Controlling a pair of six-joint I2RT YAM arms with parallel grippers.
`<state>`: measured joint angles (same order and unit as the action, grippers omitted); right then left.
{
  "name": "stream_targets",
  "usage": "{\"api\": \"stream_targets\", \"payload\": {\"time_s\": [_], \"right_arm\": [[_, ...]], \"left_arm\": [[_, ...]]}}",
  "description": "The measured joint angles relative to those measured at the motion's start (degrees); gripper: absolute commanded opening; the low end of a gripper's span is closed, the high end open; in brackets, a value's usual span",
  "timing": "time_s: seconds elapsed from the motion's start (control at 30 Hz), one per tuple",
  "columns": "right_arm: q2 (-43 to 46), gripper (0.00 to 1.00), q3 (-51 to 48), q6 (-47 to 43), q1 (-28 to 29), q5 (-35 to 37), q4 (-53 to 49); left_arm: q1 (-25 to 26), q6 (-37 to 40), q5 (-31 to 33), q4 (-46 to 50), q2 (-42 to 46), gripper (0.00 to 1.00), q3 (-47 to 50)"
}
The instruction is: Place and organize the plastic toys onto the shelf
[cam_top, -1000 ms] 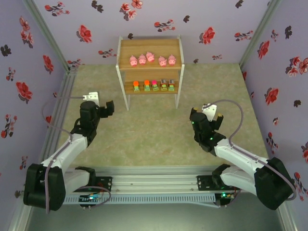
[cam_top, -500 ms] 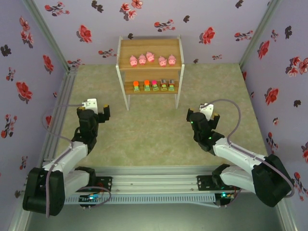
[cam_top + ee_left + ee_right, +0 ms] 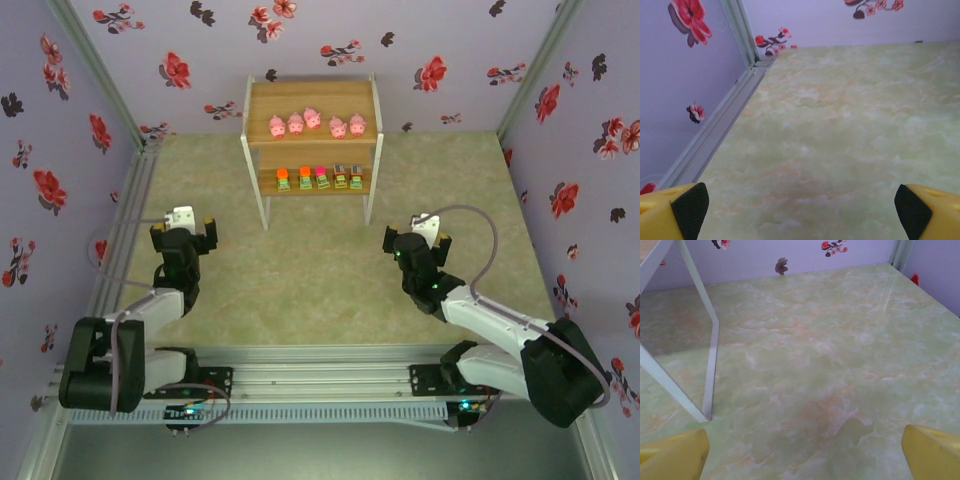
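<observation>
At twelve o'clock on the table [image 3: 320, 290], against the far wall, stands the shelf [image 3: 300, 98]. Five pink pigs [image 3: 312, 119] sit in a row on its top tier. Five green-based blocks [image 3: 321, 178] line the lower tier: from the left, two topped orange, one magenta, and two that look grey, though they are too small to be sure.

At about nine o'clock from the table's middle is the left gripper [image 3: 183, 232], well apart from the shelf, its jaws spread wide and empty. Its wrist view shows the yellow fingers [image 3: 675, 210] at the two lower corners with bare table between them.

At about three o'clock is the right gripper [image 3: 415, 240], likewise spread and holding nothing. In its wrist view a white shelf leg [image 3: 711, 355] stands at ten o'clock, apart from the fingers [image 3: 932, 452].
</observation>
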<state>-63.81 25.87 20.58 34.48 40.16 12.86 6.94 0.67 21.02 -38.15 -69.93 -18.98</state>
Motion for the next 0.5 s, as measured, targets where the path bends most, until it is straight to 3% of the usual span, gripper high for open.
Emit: {"api": "stream_targets", "payload": {"time_s": [0.5], "right_arm": [[-0.5, 0.99, 0.0, -0.63, 0.0, -1.42, 1.07]], "left_arm": [[-3.58, -0.44, -5.77, -2.97, -4.15, 1.0, -1.11]]}}
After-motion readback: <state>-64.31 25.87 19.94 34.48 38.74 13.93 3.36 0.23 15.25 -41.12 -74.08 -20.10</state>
